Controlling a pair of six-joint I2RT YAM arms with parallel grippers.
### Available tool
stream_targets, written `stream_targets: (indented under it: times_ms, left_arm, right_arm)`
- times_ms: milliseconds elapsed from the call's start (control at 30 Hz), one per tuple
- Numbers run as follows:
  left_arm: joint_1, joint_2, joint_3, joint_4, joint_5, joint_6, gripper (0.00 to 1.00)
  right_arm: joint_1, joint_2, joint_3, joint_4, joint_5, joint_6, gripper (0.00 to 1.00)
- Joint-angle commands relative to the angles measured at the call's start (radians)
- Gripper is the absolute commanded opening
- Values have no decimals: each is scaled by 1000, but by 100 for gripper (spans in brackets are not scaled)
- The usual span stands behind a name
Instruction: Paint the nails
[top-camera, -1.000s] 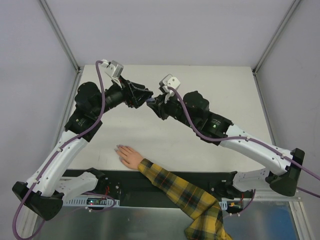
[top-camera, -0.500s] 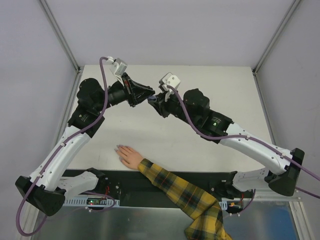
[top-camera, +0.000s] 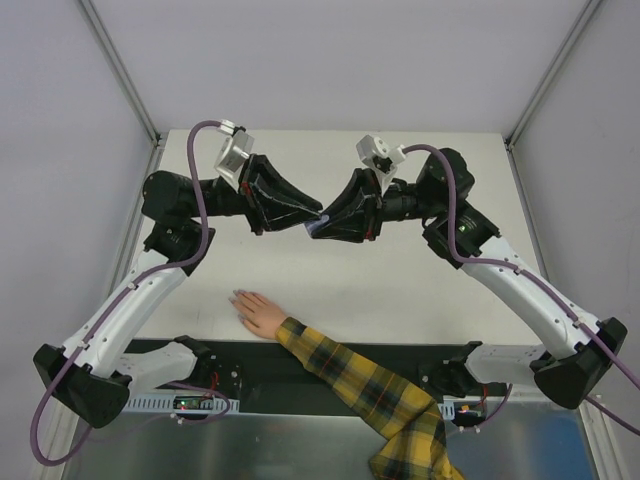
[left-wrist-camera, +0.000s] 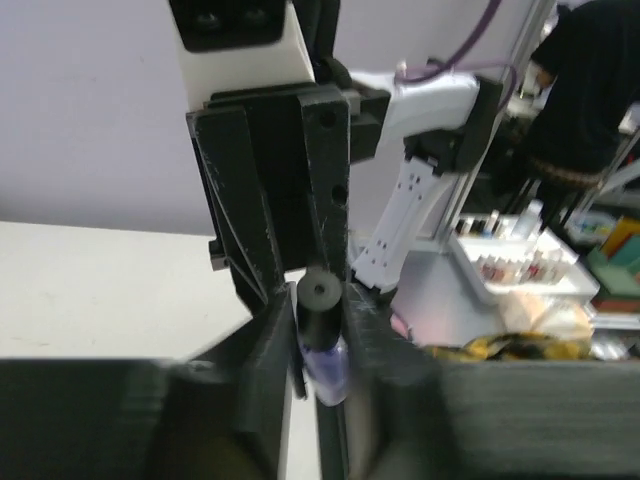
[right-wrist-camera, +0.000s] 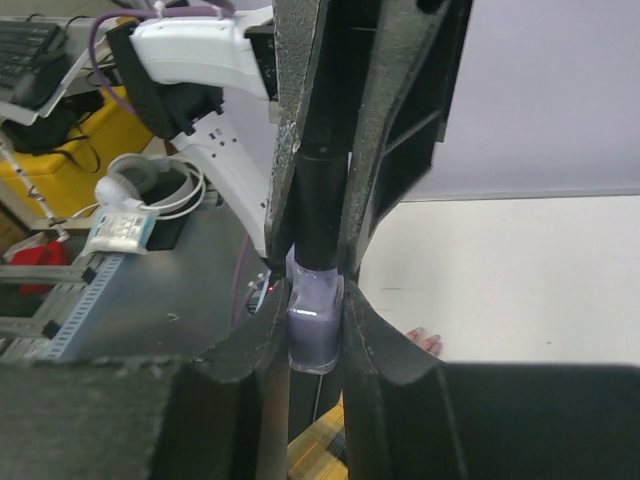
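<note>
The step in hand looks like opening the polish, not yet painting. Above the middle of the counter the two arms meet tip to tip. The left end effector reaches in from 9 o'clock and the right end effector from 3 o'clock.

The right wrist view shows the right end effector closed on the purple glass body of the polish bottle. The opposite fingers, those of the left end effector, are pinched on the black cap. The bottle is held off the counter, gripped at both ends.

The nails lie well apart from this, at about 7 o'clock from the bottle. They tip the fingers of the mannequin hand, which rests flat near the counter's near edge. Its plaid sleeve trails off toward 5 o'clock. No polish shows on the nails, though they are too small here to be sure.

The next move probably calls for twisting the cap about the bottle's long axis while the right end effector keeps the glass from turning. The cap would then draw straight out so the brush clears the neck. A slack grip on either end could let the bottle spin or drop.
</note>
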Motion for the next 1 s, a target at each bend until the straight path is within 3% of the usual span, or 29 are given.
stream_targets:
  times_ms: [0,67,167,267,433,533,867,967]
  left_arm:
    - [0,-19,3,-83,64,97,38]
    - [0,-31,19,-178,18,161,71]
    - [1,-46,51,-312,-99,230,82]
    - [4,-78,45,-376,-234,274,84]
    - [9,-140,-7,-424,-476,285,82]
    - [11,-146,-1,-456,-512,282,75]
    - [11,-125,0,-467,-529,267,42]
    - [11,-117,0,-469,-533,250,39]
  right_arm:
    - [-11,-49,11,54,-114,-26,0]
    - [-7,-58,8,-37,-26,-89,1]
    - [0,-69,-4,-107,119,-129,0]
    - [45,-74,-9,-170,351,-180,0]
    - [238,-45,0,-214,872,-264,0]
    - [316,3,40,-215,1027,-297,0]
    - [387,50,91,-181,1195,-356,0]
    - [390,35,77,-181,1206,-369,0]
